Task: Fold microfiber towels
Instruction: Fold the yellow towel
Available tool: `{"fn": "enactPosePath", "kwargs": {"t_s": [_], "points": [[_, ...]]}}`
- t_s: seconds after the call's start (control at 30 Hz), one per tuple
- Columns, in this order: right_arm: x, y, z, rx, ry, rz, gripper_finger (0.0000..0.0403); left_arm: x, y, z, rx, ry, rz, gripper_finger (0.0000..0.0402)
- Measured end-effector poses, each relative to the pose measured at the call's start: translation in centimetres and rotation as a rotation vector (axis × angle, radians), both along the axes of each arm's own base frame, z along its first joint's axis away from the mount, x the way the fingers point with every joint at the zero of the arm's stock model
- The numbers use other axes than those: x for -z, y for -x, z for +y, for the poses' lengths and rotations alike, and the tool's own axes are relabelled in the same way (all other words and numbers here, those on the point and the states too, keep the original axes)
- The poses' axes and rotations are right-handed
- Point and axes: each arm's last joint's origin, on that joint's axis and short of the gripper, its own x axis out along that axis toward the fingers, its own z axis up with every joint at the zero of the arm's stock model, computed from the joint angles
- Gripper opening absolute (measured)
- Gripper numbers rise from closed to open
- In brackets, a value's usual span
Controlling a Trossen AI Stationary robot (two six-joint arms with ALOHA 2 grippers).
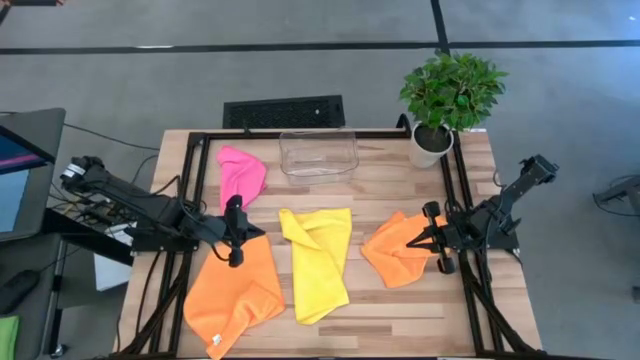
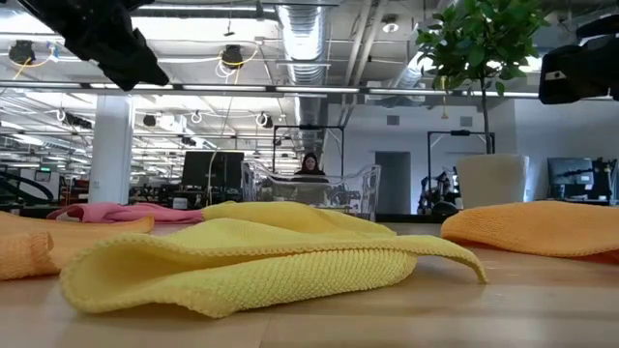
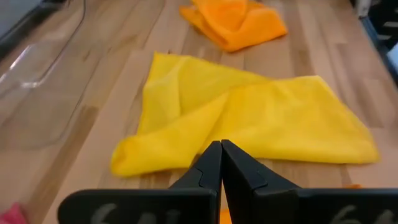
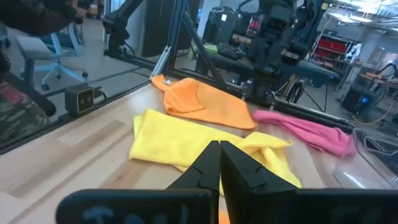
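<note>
The wooden table (image 1: 380,300) is carrying four towels, a clear bin (image 1: 319,153) and a potted plant (image 1: 448,95) at the far side. The left orange towel (image 1: 235,293) is lying at the near left, partly folded, and its far edge is hiding under the left gripper (image 1: 236,232). The yellow towel (image 1: 318,258) is lying crumpled in the middle, between the two arms. The right orange towel (image 1: 400,250) is sitting bunched at the right, and part of it is hiding under the right gripper (image 1: 437,240). The pink towel (image 1: 241,175) is lying beside the bin, at the far left. In both wrist views the fingers are pressing together with nothing visible between them. From the low view the bin is partly covered by the yellow towel, and a person (image 2: 310,165) far behind is hard to make out.
</note>
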Motion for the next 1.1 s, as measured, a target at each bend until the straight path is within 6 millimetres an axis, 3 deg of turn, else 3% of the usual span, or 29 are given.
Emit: {"fn": "enactPosePath", "kwargs": {"t_s": [0.3, 0.63, 0.87, 1.1], "points": [[0.0, 0.0, 0.0, 0.018, -0.233, 0.062, 0.0033, 1.0, -0.6, -0.2, -0.071, 0.040, 0.048, 0.0000], [-0.7, 0.0, 0.0, 0.020, -0.283, 0.007, 0.0033, 1.9, -1.2, -0.5, -0.134, 0.113, 0.084, 0.0000], [-1.5, -0.1, -0.6, 0.214, -0.302, -0.061, 0.0007, 1.9, -1.3, -0.5, -0.089, 0.040, 0.091, 0.0000], [-3.7, -0.4, -0.8, 0.335, -0.342, -0.046, 0.0004, 1.8, -1.5, -0.3, -0.129, 0.057, 0.061, 0.0000]]}}
